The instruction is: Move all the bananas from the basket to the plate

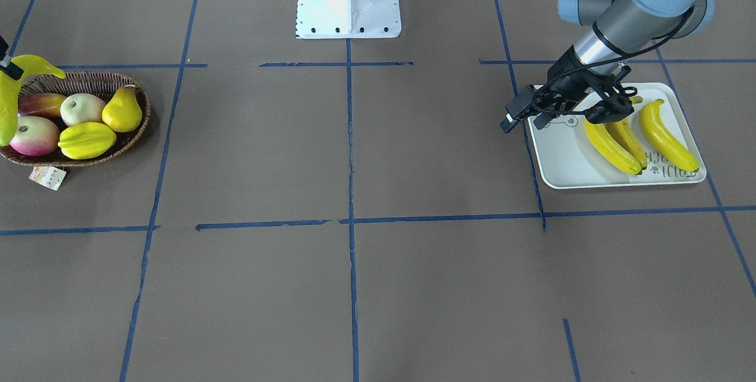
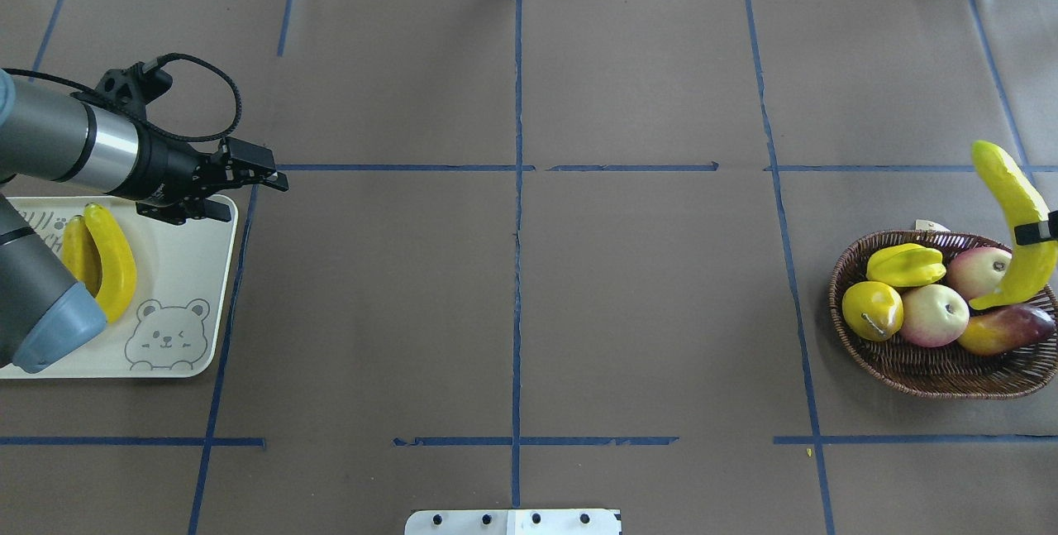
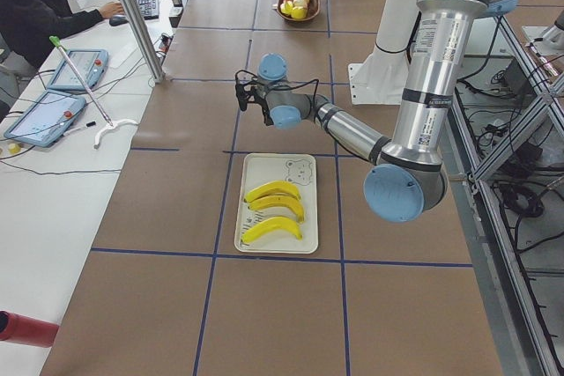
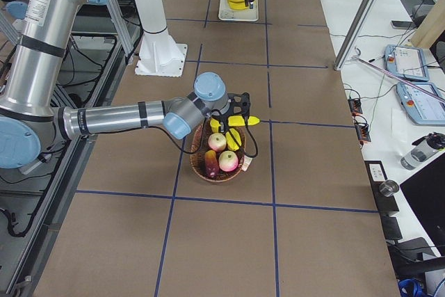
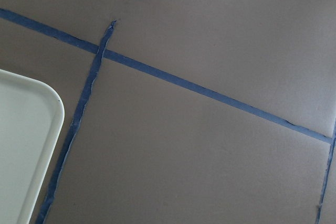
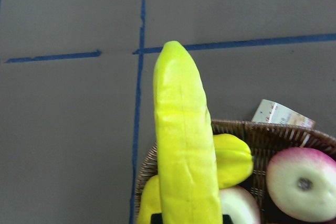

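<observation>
Above the basket (image 2: 926,370), at my right end of the bench (image 2: 645,303), one banana (image 2: 1010,196) hangs in my right hand (image 2: 1040,232). The fingers are clamped across its middle, and it is raised clear of the fruit below. From my right wrist I see it reaching out past the rim and over the bare bench. It sits well above the basket.

Three bananas (image 3: 275,207) lie on the plate (image 2: 198,254), well apart from the basket at my right end of the bench. They lie side by side on the half away from the bear print. Two are touching and the third is just beside them.

My left hand (image 2: 277,174) hovers over the plate's far corner by a line of blue tape (image 5: 79,124). Its fingers stand wide apart with nothing between them.

Lying in the basket are a pear (image 2: 872,309), a starfruit (image 2: 905,265), two apples (image 2: 934,313) and a mango (image 2: 1004,328). A paper tag (image 1: 47,176) hangs from the rim onto the bench.
</observation>
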You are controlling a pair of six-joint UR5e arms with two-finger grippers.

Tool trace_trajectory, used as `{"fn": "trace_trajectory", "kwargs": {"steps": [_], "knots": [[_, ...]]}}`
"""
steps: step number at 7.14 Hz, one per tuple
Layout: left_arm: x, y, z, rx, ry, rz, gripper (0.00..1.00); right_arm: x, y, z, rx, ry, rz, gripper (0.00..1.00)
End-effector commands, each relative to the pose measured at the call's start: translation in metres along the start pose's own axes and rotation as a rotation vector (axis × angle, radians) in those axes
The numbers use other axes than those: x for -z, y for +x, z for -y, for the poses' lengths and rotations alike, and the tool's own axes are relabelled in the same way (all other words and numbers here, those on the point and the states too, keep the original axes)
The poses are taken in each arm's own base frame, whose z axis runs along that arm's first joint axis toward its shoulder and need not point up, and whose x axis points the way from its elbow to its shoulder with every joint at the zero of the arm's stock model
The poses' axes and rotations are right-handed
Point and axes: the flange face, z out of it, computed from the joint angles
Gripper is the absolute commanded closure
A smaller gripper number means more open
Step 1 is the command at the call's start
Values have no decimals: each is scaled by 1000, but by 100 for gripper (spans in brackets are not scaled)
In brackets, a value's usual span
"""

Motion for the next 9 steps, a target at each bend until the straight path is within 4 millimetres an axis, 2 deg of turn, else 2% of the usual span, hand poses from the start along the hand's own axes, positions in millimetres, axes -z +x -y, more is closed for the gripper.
{"fn": "trace_trajectory", "kwargs": {"steps": [1,2,3,4,5,6,8,9], "knots": [[-4,49,-9,47,-20,-62,0,-12,-71,36,6,-24,102,99],[-2,72,-13,95,-29,-97,0,-35,-126,48,-41,-55,146,99],[2,98,-20,130,-42,-135,0,-50,-174,56,-84,-41,172,99],[5,120,-28,154,-58,-165,0,-74,-226,53,-88,-40,202,99],[5,138,-37,174,-73,-189,0,-95,-278,43,-119,-9,233,99],[5,153,-47,200,-73,-230,0,-119,-321,27,-140,11,260,99],[-13,176,-82,208,-70,-279,0,-164,-382,-23,-106,55,294,99],[-14,185,-89,200,-78,-291,0,-179,-407,-46,-88,49,314,99]]}}
